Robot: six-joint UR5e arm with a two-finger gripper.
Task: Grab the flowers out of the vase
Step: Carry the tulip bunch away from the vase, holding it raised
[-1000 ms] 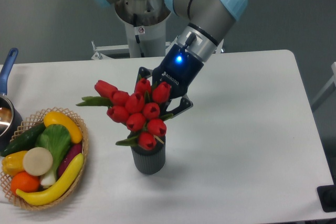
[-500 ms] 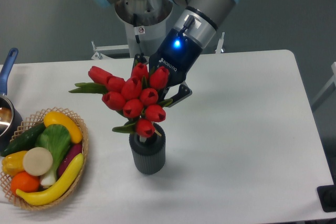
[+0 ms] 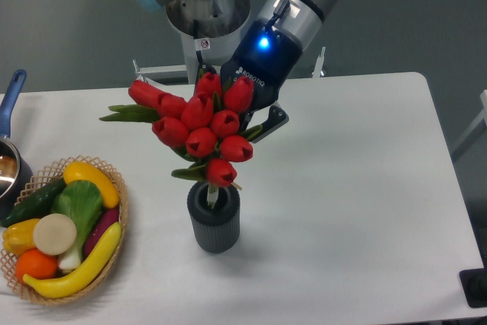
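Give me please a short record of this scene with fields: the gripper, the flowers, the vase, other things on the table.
gripper: gripper behind the bunch, fingertips mostly hidden by the buds; seems closed on the bunch
flowers: flowers, red tulip buds with green leaves, raised above the vase, leaning left; pale stem ends still at the mouth
vase: vase, dark grey, ribbed, upright on the table
task state: bunch partly lifted, not yet fully clear of the vase
other things: basket of fruit and vegetables at front left; pot with blue handle at left edge

My gripper (image 3: 242, 116) carries the white word ROBOTIQ on its dark blue body. The small red-and-white sticker (image 3: 203, 43) on my base is too small to read.
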